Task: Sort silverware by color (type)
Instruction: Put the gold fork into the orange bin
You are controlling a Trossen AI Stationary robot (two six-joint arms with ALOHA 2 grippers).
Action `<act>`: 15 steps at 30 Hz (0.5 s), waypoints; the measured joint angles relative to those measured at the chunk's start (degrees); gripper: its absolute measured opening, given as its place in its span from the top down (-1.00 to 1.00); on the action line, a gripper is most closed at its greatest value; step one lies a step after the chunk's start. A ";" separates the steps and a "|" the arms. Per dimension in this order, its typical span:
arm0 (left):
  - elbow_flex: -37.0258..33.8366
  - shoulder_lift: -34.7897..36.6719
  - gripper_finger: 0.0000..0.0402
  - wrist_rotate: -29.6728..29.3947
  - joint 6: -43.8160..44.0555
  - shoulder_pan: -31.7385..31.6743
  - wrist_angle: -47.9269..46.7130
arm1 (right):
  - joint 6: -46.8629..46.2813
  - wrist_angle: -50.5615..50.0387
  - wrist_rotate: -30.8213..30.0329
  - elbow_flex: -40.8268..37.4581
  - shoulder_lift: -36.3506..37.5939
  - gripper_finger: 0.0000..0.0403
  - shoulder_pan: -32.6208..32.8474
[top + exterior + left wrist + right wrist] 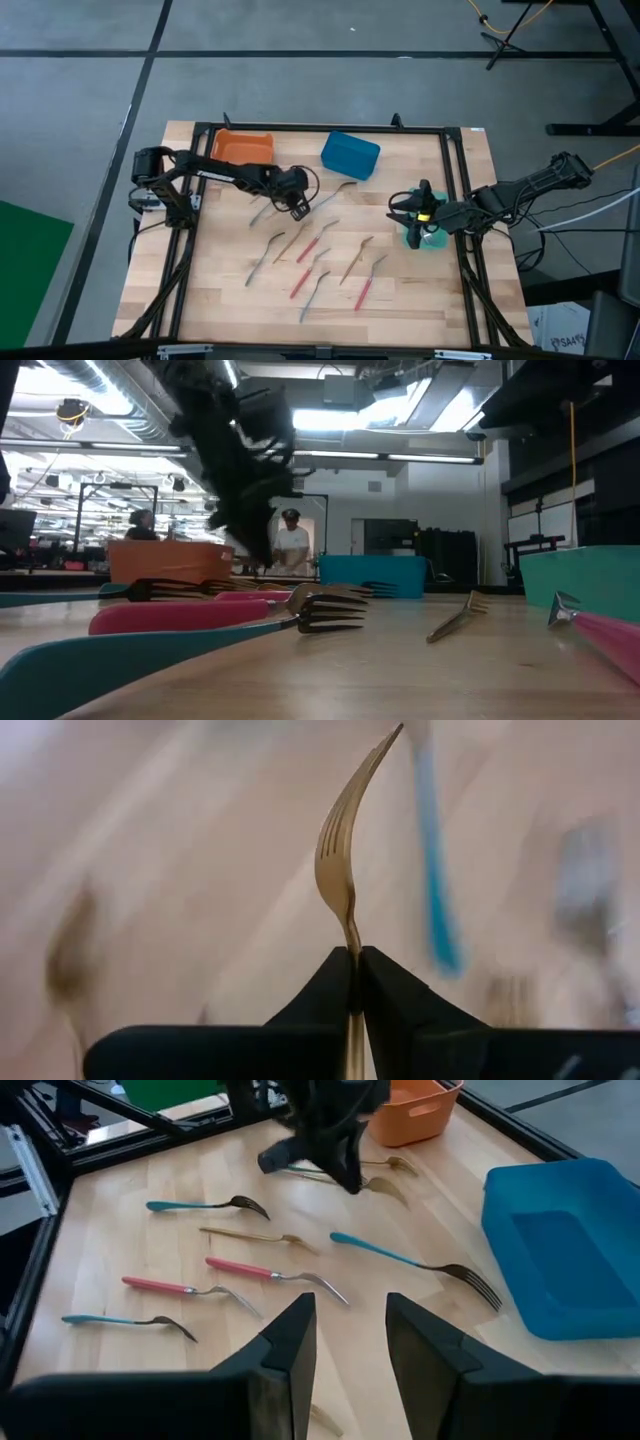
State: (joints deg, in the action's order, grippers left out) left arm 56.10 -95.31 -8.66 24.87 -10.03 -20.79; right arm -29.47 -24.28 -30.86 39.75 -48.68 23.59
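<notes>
My left gripper [298, 207] hangs over the table's far middle, between the orange bin [243, 147] and the blue bin [350, 155], shut on a gold fork [345, 850]. My right gripper [350, 1330] is open and touches nothing, above the green bin [428, 238] at the table's right side. Loose forks lie flat on the wood: red-handled ones [312, 243], teal-handled ones [410, 1260] and plain gold ones [355, 262]. My left gripper pinches the gold fork between its two fingers at the neck [350, 935], just below the tines. The fork lies along the fingers, with the curved tines sticking out past the fingertips and free of the table. The handle shows between the fingers.
The three bins stand along the far and right sides of the table. A black frame rail [190, 240] runs around the table's edges. Bare wood lies along the near edge. Two people [290, 545] stand in the room behind.
</notes>
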 joint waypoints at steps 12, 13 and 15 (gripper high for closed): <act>17.25 6.99 0.94 -4.31 -35.01 -8.46 -21.57 | 0.02 0.14 -0.49 0.00 -1.19 0.44 0.00; 18.53 7.23 0.94 -6.03 -38.26 -9.17 -24.63 | 0.01 0.18 -0.47 0.00 -1.19 0.44 0.00; 20.86 7.71 0.94 -10.08 -43.92 -10.57 -28.34 | 0.02 0.23 -0.47 0.00 -1.21 0.44 0.00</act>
State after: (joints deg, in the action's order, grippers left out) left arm 76.95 -87.60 -18.74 -19.05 -20.60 -49.13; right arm -29.45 -24.05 -31.33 39.75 -49.89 23.59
